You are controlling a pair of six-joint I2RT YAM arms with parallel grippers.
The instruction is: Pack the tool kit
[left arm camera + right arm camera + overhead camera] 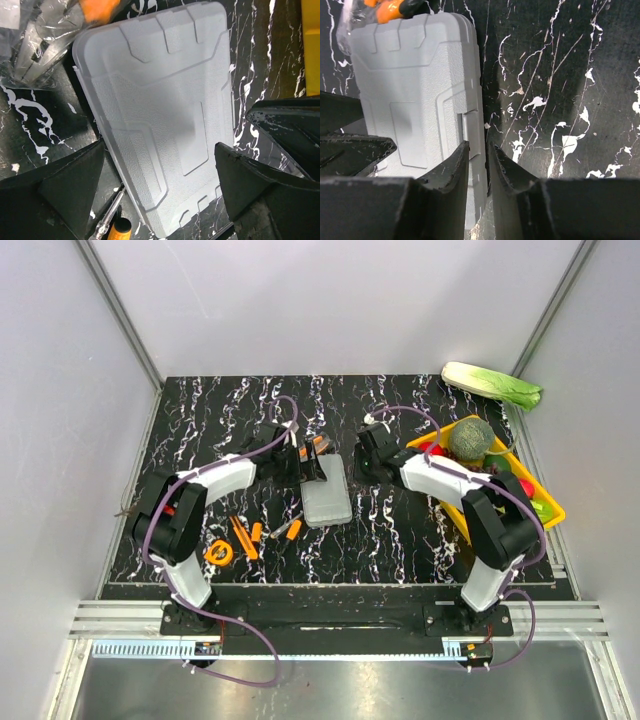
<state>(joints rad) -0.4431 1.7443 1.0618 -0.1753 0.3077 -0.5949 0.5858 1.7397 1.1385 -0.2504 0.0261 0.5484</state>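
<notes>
Left gripper (157,150) spread wide over grey case (160,90), right gripper (479,147) at its edge

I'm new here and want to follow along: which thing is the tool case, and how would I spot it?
Look at the middle of the black marbled table. The tool case lies flat there, a pale grey rectangle with rounded corners. Unlike the small loose tools to its left, which are orange, it is plain grey and much bigger.

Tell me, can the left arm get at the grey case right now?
Probably yes: the left pincer hangs open above the grey case, fingers flanking it, nothing between pincer and lid.
</notes>
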